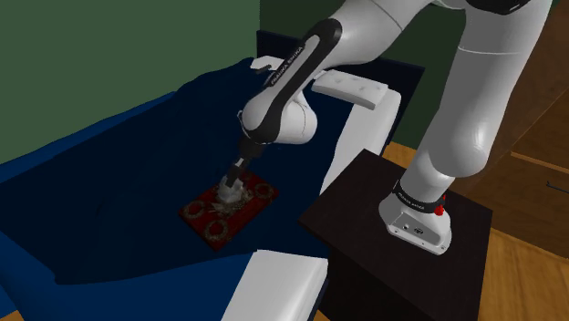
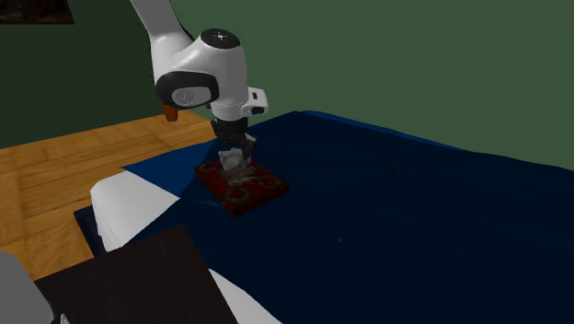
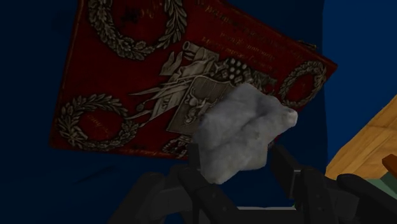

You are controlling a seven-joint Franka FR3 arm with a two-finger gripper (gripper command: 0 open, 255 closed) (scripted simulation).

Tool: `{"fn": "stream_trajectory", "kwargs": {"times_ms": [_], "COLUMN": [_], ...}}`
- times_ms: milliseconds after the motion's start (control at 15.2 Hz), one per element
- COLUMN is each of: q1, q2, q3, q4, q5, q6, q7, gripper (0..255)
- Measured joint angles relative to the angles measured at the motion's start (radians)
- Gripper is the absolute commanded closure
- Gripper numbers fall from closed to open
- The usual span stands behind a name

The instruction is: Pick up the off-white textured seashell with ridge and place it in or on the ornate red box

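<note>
Off-white and chalky, the seashell (image 3: 245,133) is a lumpy, faceted piece with a soft ridge running across its face and a mottled grey, rough-looking surface. It sits clamped in the pincer (image 3: 238,162), the 2 black fingers pressing on its opposite sides. It hangs right over the red box (image 3: 102,70), close above the lid. From where I stand I cannot tell whether it touches.

The box is flat and rectangular. Its lid is a deep red covered in raised silver ornament: a crest in the middle, leafy wreaths toward the corners, and lines of fine lettering along one edge. It lies on the bed (image 1: 109,173), whose dark blue cover is smooth with a few broad folds. The arm's dark stand (image 1: 365,219) is just beside the bed, on a wooden floor (image 2: 64,175).

I judge the picking-up done and the placing step in hand. The next move seems to call for a short, gentle lowering until the seashell rests on the lid, then parting the fingers and lifting straight up. The seashell's uneven underside and the embossed lid may let it rock or roll, so a release near the central crest, away from the box's edge, looks safest.
</note>
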Motion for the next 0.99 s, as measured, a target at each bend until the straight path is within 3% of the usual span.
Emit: {"fn": "stream_trajectory", "kwargs": {"times_ms": [330,792,858,990], "q1": [-0.041,-0.056,-0.056,-0.056], "q2": [0.083,0.117,0.117,0.123], "q3": [0.056,0.081,0.08,0.079], "q4": [0.026,0.039,0.038,0.038], "q5": [0.099,0.126,0.125,0.125], "q6": [0.071,0.097,0.096,0.097], "q7": [-0.12,-0.157,-0.156,-0.157], "gripper": [255,255,0,0]}}
